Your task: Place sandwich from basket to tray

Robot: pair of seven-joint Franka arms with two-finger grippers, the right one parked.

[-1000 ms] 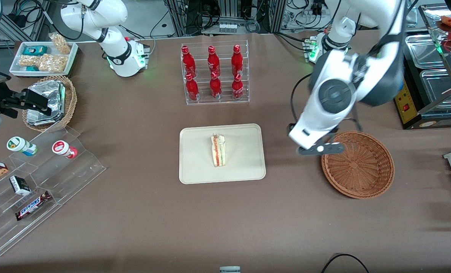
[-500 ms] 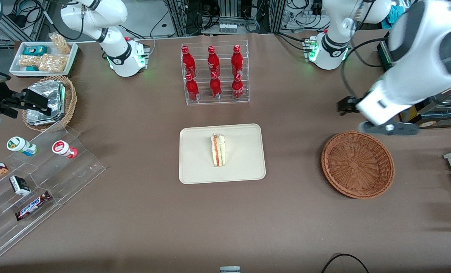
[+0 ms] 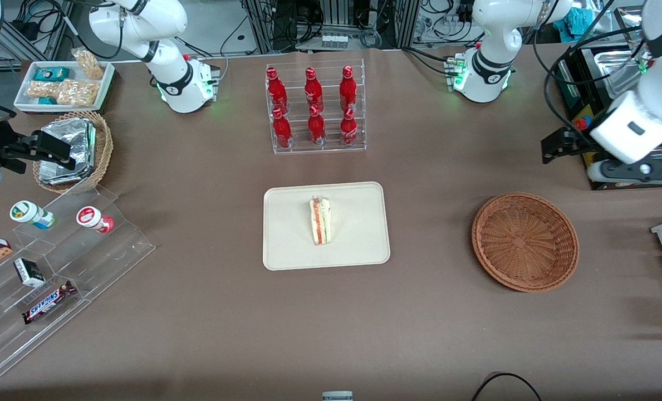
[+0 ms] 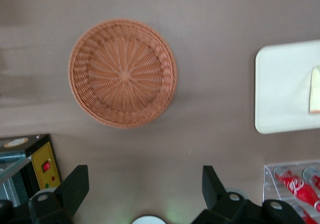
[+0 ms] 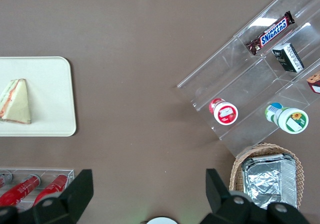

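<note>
Sandwich (image 3: pixel 320 220) lies on the tray (image 3: pixel 358 248) mid-desk; basket (image 3: pixel 524 241) holds nothing, toward the working arm's end. Gripper (image 4: pixel 145 196) open, holding nothing, raised above the desk, farther from the front camera than the basket.

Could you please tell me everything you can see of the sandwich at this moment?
The sandwich is a small triangular wedge of white bread, with orange-red and green filling showing as stripes along its cut face. It lies near the middle of the cream tray, touching nothing else. The round brown basket is empty, and the open gripper is high above the table, farther from the front camera than the basket.
</note>
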